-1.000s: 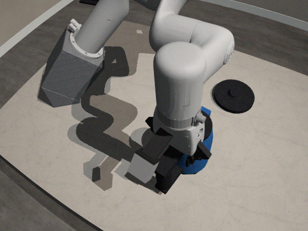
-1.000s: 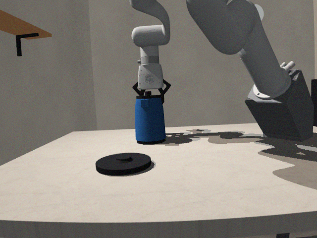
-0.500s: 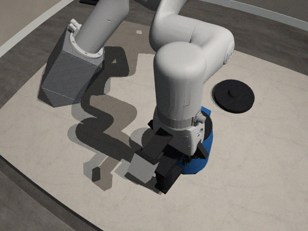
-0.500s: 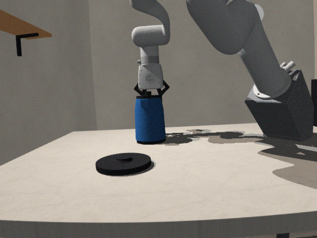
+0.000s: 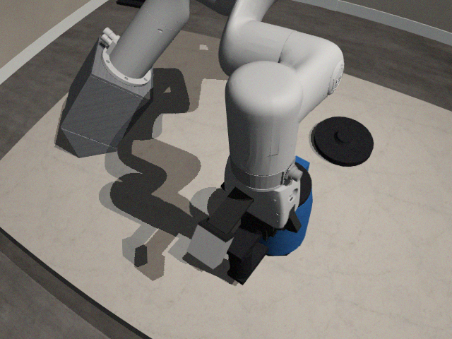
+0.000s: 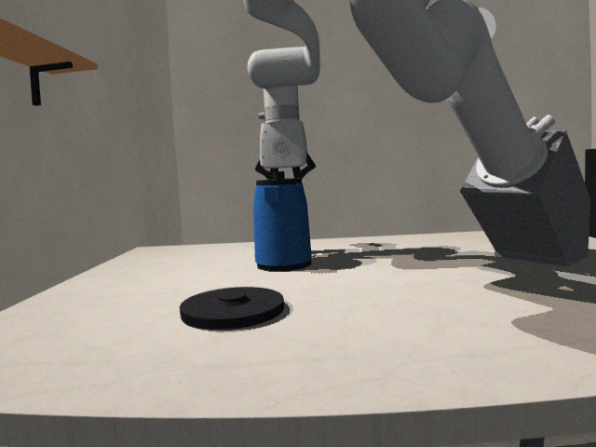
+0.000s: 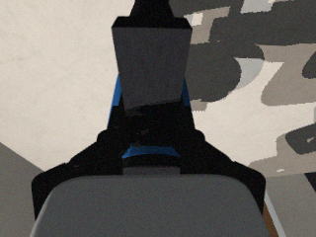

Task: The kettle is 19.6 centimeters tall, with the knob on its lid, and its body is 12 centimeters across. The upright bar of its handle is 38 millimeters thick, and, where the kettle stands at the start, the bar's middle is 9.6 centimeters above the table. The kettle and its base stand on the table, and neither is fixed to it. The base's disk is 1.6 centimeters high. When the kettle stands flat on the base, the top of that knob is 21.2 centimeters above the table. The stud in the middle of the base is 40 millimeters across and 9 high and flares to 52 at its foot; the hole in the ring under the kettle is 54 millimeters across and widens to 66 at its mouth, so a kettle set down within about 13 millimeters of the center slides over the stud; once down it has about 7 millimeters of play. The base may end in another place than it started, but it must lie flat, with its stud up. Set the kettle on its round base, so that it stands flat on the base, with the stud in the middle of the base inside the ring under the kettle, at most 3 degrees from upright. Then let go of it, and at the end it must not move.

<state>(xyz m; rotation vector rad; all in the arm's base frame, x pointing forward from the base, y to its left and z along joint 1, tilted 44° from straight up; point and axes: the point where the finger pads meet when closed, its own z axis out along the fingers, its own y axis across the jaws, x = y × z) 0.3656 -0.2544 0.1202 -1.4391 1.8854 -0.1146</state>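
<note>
Bent over the table (image 6: 385, 365), the white arm (image 6: 452, 72) points its wrist straight down so the gripper (image 6: 284, 179) clenches the handle of the upright blue kettle (image 6: 282, 225), standing on the table at 1 o'clock from the black base (image 6: 232, 306).

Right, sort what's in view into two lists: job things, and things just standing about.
Job:
- blue kettle, standing on the table
- round black base, stud up, apart from the kettle
- gripper, shut on the kettle's top

Not part of it:
- wall shelf
- arm's mounting block
</note>
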